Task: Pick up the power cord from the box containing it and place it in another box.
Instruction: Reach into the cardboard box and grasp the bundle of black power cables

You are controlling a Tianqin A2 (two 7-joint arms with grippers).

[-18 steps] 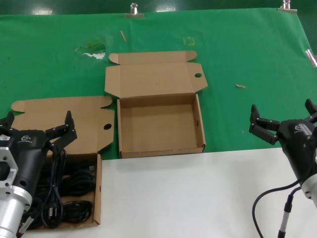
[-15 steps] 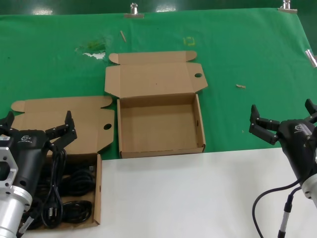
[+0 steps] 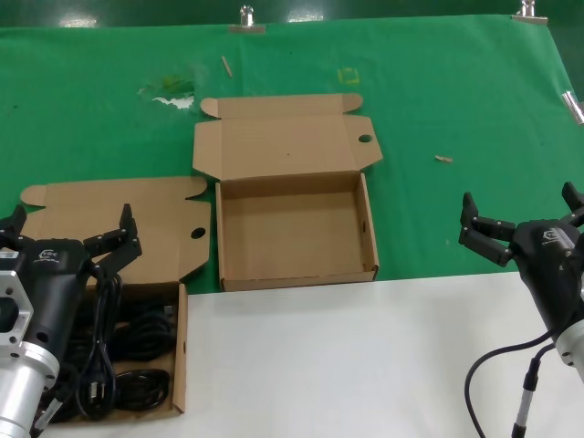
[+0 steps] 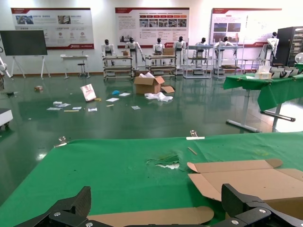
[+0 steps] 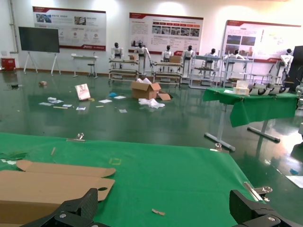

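The power cord, a loose black bundle, lies in the open cardboard box at the near left, partly hidden by my left arm. My left gripper is open and empty, hovering above that box's back edge and its flap lid; the lid's edge also shows in the left wrist view. The other box stands open and empty at the centre, its lid folded back. My right gripper is open and empty over the green cloth at the right.
A green cloth covers the far table; a white surface lies in front. A small scrap lies on the cloth right of the centre box, also showing in the right wrist view. My right arm's own black cable hangs near right.
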